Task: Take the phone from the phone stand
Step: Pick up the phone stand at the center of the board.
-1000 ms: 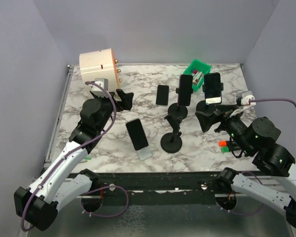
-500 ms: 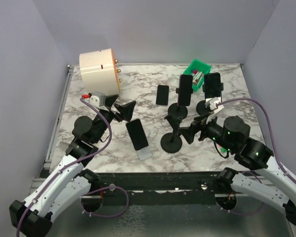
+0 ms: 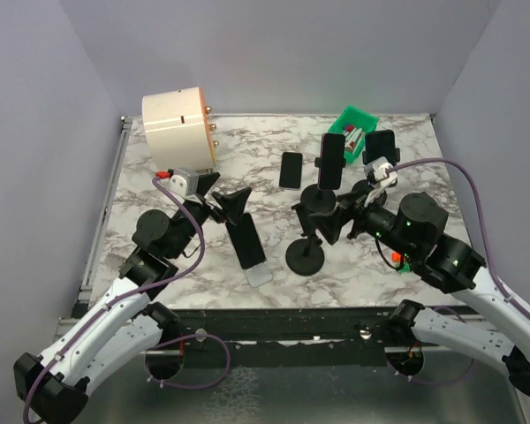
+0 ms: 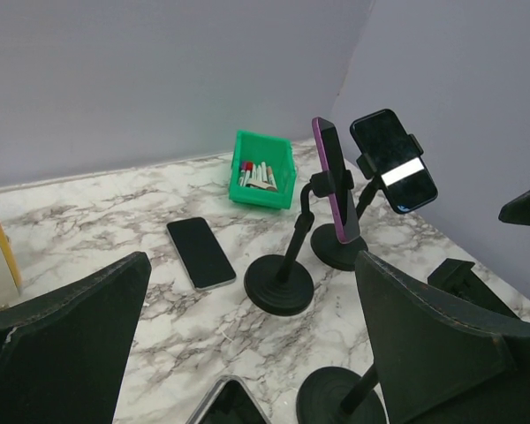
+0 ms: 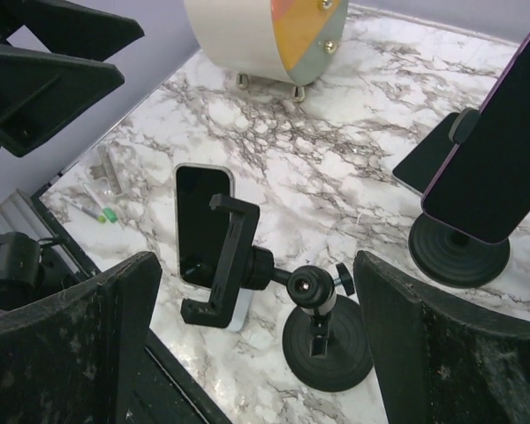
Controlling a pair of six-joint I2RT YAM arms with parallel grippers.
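purple-cased phone point(image 4: 334, 150), clamped upright, apparently dark-faced

left end effector point(image 3: 228, 198): jaws spread | right end effector point(image 3: 340, 215): jaws spread

Soft, even overhead light leaves the marble tabletop point(image 3: 256, 141) bright, with faint shadows. In the left wrist view, a white glare band crosses the black phone point(image 4: 393, 161) at 2 o'clock.
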